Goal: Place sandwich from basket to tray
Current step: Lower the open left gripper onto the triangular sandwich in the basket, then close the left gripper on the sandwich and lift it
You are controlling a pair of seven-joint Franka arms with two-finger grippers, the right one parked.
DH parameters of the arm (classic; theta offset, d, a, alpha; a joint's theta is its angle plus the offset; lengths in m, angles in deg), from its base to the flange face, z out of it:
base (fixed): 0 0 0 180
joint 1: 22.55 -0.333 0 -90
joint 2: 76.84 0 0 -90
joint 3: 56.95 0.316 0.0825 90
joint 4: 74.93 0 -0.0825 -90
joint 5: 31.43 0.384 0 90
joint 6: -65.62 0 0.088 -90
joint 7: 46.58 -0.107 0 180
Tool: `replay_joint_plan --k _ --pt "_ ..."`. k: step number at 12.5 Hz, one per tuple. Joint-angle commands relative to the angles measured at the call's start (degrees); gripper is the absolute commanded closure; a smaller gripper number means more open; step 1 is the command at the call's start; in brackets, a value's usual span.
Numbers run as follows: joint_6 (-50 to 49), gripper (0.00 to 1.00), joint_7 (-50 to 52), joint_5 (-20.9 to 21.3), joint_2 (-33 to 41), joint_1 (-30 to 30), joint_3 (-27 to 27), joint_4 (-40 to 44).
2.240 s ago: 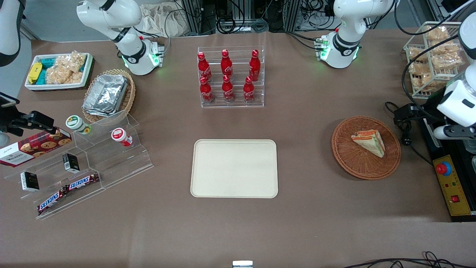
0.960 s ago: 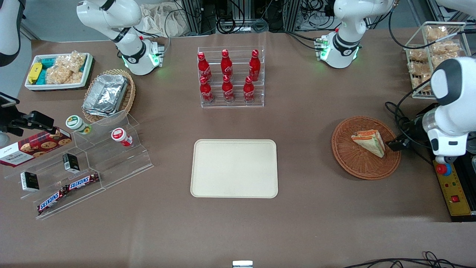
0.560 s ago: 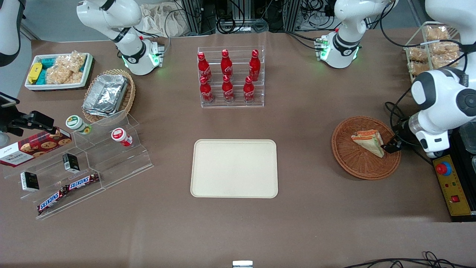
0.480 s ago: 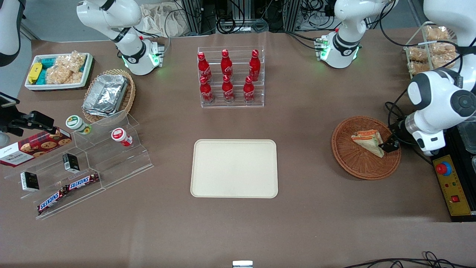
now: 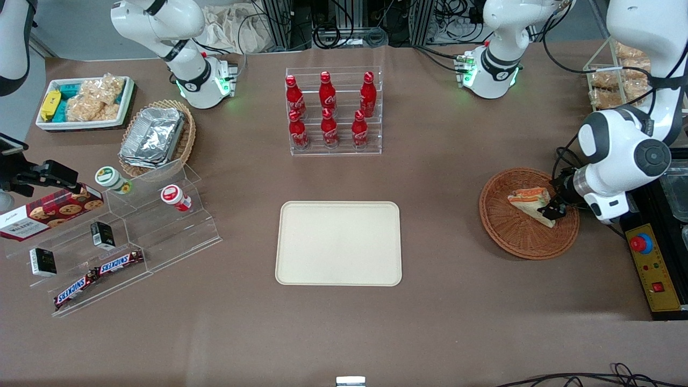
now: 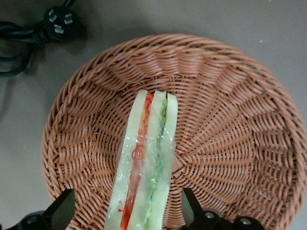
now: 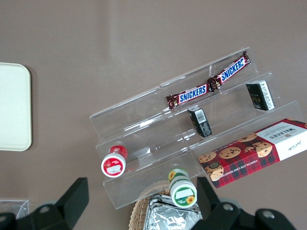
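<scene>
I am hanging my gripper [image 6: 127,213] low over the basket [image 5: 505,231], which is sitting near the working arm's end of the surface [image 5: 344,333], and my jaws are spread wide with one finger [image 6: 61,211] on each side of the sandwich [image 6: 146,167]. The sandwich is lying in the basket, standing on its edge with the filling layers facing me. The tray [image 5: 338,243] is waiting bare at the middle of the surface, well apart from the basket. The risk I am weighing is the clear wrap: it looks slick, so a shallow grip may be slipping off or tipping the wedge over. I cannot quite tell how deep my fingers are reaching; if too low, they may be catching the wicker and dragging the basket.
</scene>
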Motion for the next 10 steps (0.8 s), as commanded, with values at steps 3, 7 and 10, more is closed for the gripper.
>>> replay_joint_plan --k 3,7,10 --pt "1.65 0.01 1.33 0.36 -0.82 -0.14 -0.12 -2.33" --pt "0.95 1.0 2.03 1.23 -1.18 0.03 -0.21 -0.66" --pt "-4.37 1.0 1.07 1.67 -0.3 0.03 -0.38 3.89"
